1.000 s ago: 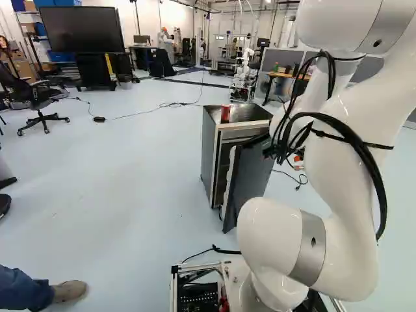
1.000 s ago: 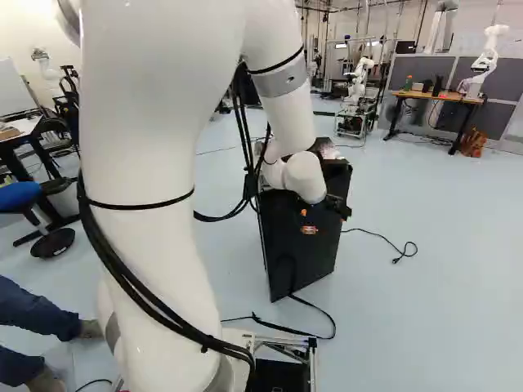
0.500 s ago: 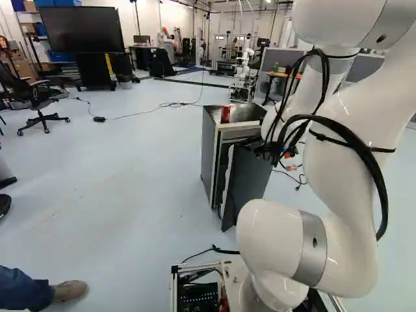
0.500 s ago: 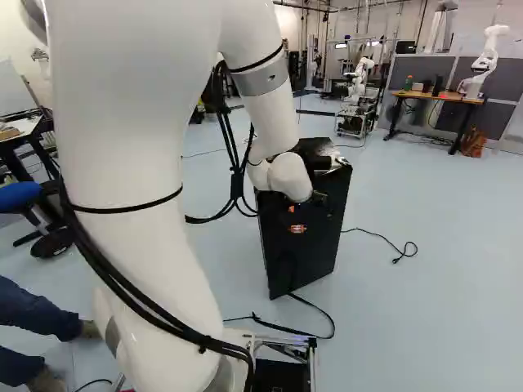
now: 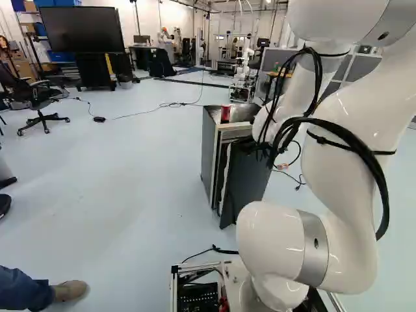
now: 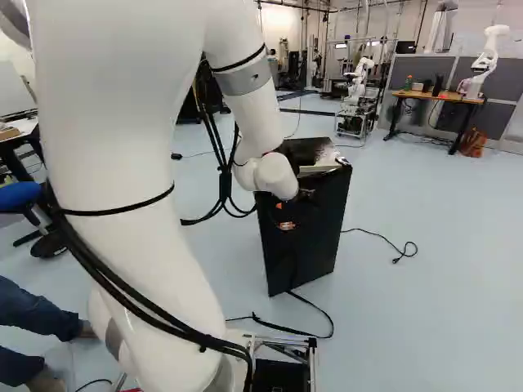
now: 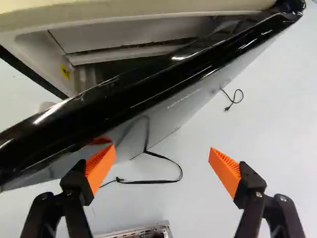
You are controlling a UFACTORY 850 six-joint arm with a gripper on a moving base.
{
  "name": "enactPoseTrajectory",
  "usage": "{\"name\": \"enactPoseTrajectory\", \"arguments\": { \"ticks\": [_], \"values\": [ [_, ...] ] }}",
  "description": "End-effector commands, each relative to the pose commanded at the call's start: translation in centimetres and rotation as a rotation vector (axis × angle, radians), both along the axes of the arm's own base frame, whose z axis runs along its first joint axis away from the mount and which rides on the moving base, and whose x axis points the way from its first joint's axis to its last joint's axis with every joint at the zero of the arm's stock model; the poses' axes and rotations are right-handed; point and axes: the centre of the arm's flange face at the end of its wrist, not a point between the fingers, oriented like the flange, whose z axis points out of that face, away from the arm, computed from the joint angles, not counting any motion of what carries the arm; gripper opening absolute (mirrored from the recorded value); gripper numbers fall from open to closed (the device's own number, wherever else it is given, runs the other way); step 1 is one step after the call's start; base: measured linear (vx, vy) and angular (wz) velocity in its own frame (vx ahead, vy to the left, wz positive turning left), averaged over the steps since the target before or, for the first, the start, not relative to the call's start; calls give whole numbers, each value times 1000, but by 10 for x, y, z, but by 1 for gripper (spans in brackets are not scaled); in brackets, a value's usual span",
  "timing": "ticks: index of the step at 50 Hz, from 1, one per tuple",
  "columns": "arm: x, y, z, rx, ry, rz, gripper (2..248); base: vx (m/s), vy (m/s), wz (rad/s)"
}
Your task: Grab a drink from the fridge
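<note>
The small black fridge (image 5: 209, 156) stands ahead with its door (image 5: 246, 185) ajar. A red can (image 5: 225, 114) rests on its top. In the right base view my gripper (image 6: 283, 217) hangs near the top of the outer face of the door. The wrist view has the gripper (image 7: 161, 148) open with nothing gripped; one finger is close to the glossy door (image 7: 119, 99), touch unclear, and the other stands out over the floor. Past the door's edge, part of the pale interior (image 7: 119, 34) shows, but no drink can be made out there.
A black cable (image 7: 153, 182) lies on the floor below the door, and another cord (image 6: 396, 255) to the right of the fridge. Farther off are an office chair (image 5: 42, 104), a large screen (image 5: 81, 29) and another robot (image 6: 487, 61) by a desk. A person's leg is at the left.
My forearm and wrist have moved left across the front of the fridge door in both base views. The door seems to have swung slightly toward the fridge body. The base has stayed put.
</note>
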Motion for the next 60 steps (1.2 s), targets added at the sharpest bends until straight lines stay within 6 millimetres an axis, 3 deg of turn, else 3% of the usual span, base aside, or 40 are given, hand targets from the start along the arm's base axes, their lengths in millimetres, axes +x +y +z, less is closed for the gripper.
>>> {"name": "enactPoseTrajectory", "arguments": {
  "ticks": [32, 60],
  "values": [
    [41, 44, -1, -4, -11, 123, 247, 0, 0, 0],
    [93, 50, -3, -12, -36, 163, 247, 0, 0, 0]
  ]
}}
